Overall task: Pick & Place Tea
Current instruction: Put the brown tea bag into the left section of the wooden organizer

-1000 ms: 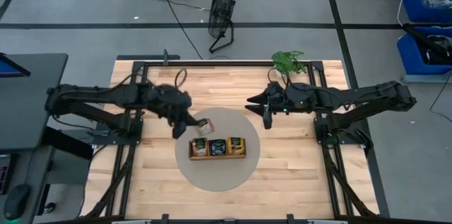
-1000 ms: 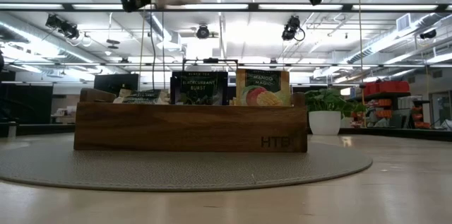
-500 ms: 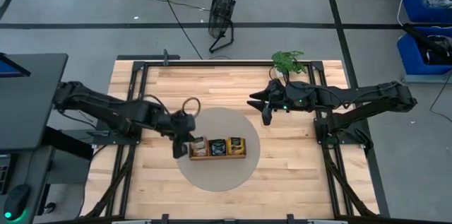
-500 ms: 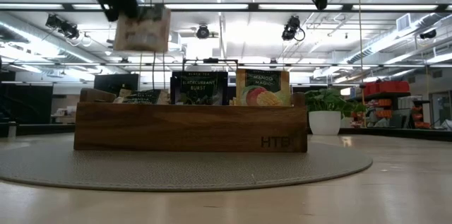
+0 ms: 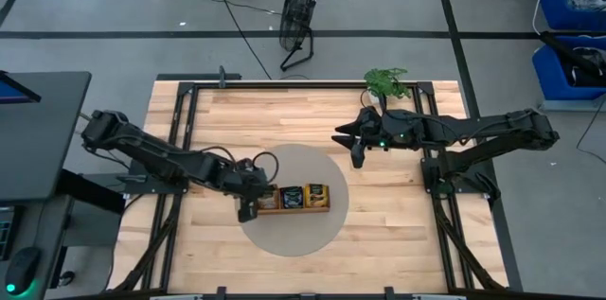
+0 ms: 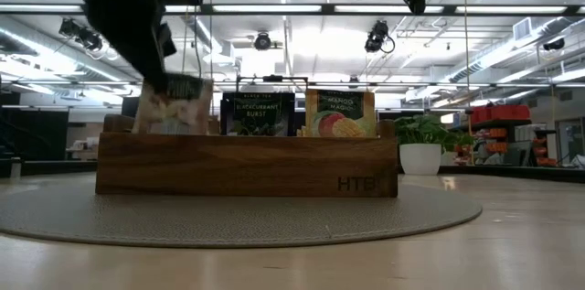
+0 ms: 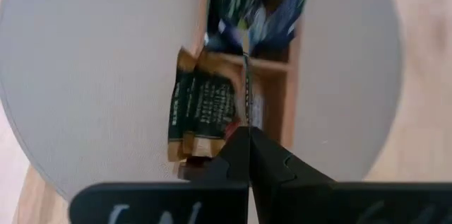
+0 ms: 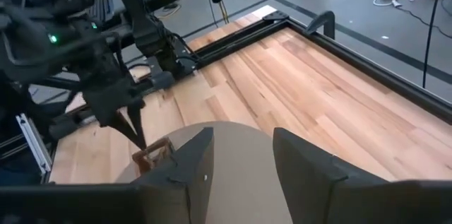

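A long brown wooden tray [image 5: 295, 208] lies on a round grey mat [image 5: 294, 238]. A dark tea sachet [image 6: 258, 113] and an orange one [image 6: 340, 113] stand upright in it. My left gripper [image 5: 248, 207] is over the tray's left end, shut on a pale beige tea sachet [image 6: 174, 105]. In the left wrist view that sachet [image 7: 246, 90] shows edge-on. A dark sachet with gold edges [image 7: 201, 107] lies below it at the tray's end. My right gripper [image 5: 355, 153] hangs open, holding nothing, above the table off the mat's far right side. My left gripper pinches the beige sachet's upper edge [image 7: 246, 121] between its two shut fingers. The fingers [image 6: 154, 66] come from above, slanting down. The sachet hangs upright below them, and its lower part is behind the tray's front wall [image 6: 164, 157]. Whether it touches the tray I cannot tell.
A small potted plant [image 5: 386, 80] stands at the table's far right. Black frame rails [image 5: 185, 101] run along the table's edges. A fan [image 5: 301, 11] and cables lie on the floor beyond. Bare wood [image 5: 398, 243] shows around the mat.
My left gripper has come down and toward the table's near edge, onto the tray's left end, still shut on the beige sachet. The sachet was high above the tray and now hangs upright, its lower part dipped behind the tray's front wall.
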Controlling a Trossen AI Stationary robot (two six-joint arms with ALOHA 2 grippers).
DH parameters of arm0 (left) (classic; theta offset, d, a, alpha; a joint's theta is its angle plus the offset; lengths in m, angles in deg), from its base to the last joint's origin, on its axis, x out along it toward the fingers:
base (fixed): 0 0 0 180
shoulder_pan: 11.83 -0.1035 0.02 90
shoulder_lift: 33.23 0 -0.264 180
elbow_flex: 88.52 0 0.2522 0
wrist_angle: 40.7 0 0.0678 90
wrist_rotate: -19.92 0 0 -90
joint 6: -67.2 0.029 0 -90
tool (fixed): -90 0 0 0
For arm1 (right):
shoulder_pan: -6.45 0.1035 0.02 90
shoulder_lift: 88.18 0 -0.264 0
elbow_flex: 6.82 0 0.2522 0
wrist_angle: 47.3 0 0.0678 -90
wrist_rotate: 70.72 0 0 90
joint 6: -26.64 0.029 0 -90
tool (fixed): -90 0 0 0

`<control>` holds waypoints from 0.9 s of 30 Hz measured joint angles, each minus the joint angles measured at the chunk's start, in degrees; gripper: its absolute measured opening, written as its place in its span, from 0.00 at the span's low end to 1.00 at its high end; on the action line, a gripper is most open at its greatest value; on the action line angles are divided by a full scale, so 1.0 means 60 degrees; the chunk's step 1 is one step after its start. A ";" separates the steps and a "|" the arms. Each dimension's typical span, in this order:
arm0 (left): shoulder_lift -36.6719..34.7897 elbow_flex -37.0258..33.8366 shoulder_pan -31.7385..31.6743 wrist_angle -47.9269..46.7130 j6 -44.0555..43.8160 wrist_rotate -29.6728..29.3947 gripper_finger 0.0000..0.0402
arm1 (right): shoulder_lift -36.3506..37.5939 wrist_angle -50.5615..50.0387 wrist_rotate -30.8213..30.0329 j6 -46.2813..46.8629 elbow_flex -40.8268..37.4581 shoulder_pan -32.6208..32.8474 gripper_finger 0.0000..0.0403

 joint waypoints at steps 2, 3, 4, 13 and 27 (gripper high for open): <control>0.0201 -0.0115 -0.0018 0.0069 0.0010 -0.0076 0.00 | 0.0000 -0.0013 0.0002 -0.0003 -0.0002 0.0000 0.38; 0.0255 -0.0178 -0.0019 0.0039 0.0017 -0.0095 0.00 | 0.0000 0.0003 0.0002 -0.0005 -0.0002 0.0000 0.38; 0.0333 -0.0202 -0.0022 -0.0048 0.0056 -0.0104 0.00 | 0.0000 0.0010 0.0001 -0.0005 -0.0002 0.0000 0.38; 0.0671 -0.0183 -0.0098 0.0618 0.0022 -0.0076 0.03 | 0.0000 0.0034 0.0007 0.0126 -0.0002 0.0000 0.38; 0.0456 -0.0139 -0.0288 0.0500 -0.0522 -0.0235 0.07 | 0.0000 -0.0922 0.0176 0.0775 0.0000 0.0004 0.38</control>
